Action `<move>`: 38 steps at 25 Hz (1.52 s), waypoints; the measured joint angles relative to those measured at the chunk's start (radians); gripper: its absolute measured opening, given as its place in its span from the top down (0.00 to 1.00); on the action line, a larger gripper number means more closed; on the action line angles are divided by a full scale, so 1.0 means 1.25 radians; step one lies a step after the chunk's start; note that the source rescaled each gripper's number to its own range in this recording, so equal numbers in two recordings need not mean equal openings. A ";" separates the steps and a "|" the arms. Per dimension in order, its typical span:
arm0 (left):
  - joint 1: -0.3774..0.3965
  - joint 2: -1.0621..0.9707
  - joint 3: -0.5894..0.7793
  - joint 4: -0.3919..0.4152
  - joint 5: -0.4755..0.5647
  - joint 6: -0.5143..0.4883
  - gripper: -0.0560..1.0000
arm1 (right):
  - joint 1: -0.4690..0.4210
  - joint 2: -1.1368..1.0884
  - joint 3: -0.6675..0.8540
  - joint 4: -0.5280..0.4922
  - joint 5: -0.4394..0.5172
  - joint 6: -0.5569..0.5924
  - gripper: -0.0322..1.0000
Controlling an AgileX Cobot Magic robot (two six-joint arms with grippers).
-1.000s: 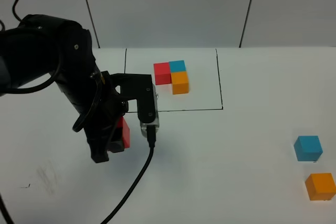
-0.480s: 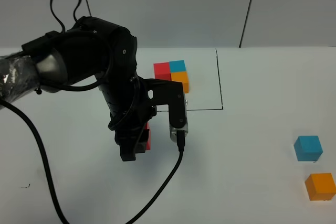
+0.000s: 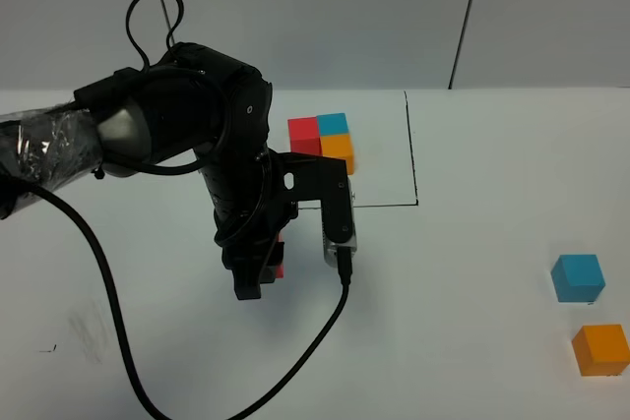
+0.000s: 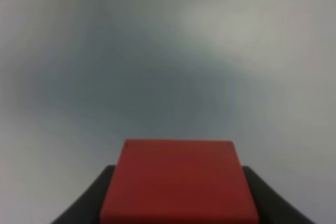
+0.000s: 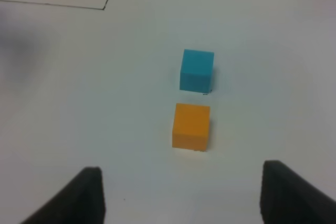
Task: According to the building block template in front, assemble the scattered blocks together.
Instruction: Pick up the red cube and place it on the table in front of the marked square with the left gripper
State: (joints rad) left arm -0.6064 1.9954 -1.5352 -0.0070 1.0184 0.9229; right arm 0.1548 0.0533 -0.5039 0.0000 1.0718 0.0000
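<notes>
The left arm reaches over the left half of the bench (image 3: 472,243). The left gripper (image 3: 258,270) points down and is clamped on the red cube (image 3: 280,258), just in front of the front line of the black frame (image 3: 414,159). In the left wrist view the cube sits between the two dark fingers (image 4: 89,203); everything behind it is blurred, so I cannot tell whether it touches the bench. A black cable (image 3: 295,351) trails from the wrist toward the front edge.

The template (image 3: 325,140) lies inside the frame near the back edge: red at back left, blue at back right, orange in front of the blue, all touching.

By the right edge, toward the front right corner, the blue cube (image 3: 577,277) stands with the orange cube (image 3: 600,349) in front of it, close but apart. The right gripper (image 5: 182,182) hangs back from them, jaws apart, holding nothing.
</notes>
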 joint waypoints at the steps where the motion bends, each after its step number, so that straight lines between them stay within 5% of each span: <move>1: -0.001 0.000 -0.002 0.000 -0.002 0.003 0.95 | 0.000 0.000 0.000 0.000 0.000 0.000 0.64; 38: -0.025 0.130 -0.004 -0.002 -0.148 0.017 0.95 | 0.000 0.000 0.000 0.000 0.000 0.000 0.64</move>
State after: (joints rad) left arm -0.6376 2.1584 -1.5398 -0.0091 0.8330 0.9446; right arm 0.1548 0.0533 -0.5039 0.0000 1.0718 0.0000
